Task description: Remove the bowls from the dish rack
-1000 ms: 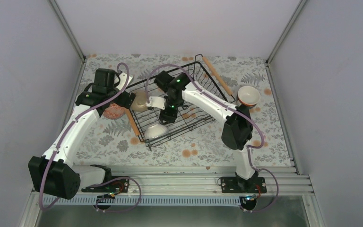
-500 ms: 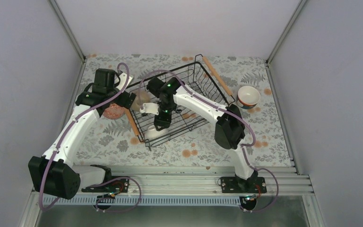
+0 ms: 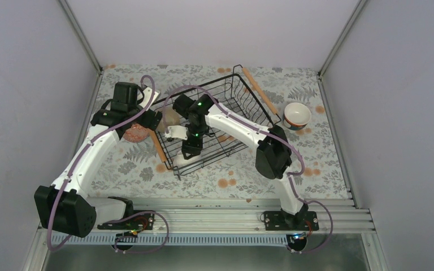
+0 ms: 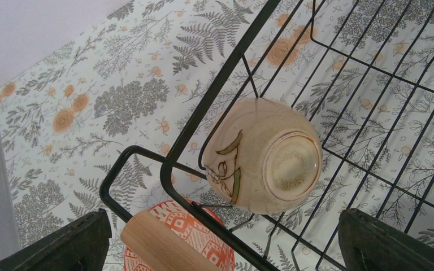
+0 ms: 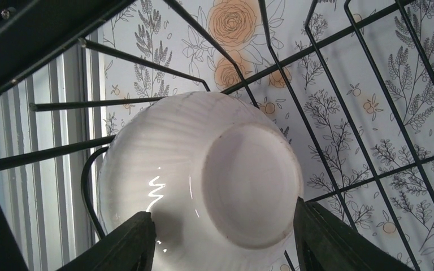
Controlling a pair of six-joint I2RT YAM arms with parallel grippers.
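Right hand (image 5: 226, 240) — fingers apart — straddles the upturned white bowl (image 5: 198, 175) in the dish rack (image 4: 221, 84); left hand (image 4: 229, 243) gapes too.

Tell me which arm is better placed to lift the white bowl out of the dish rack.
Right. The right hand is open and straddles the upturned white bowl in the dish rack, a finger on either side. The left hand hangs open above the beige bowl instead.

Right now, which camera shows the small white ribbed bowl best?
Right wrist: the white ribbed bowl fills it, base up. The top view shows a sliver under the right gripper; the left wrist view shows one at its edge.
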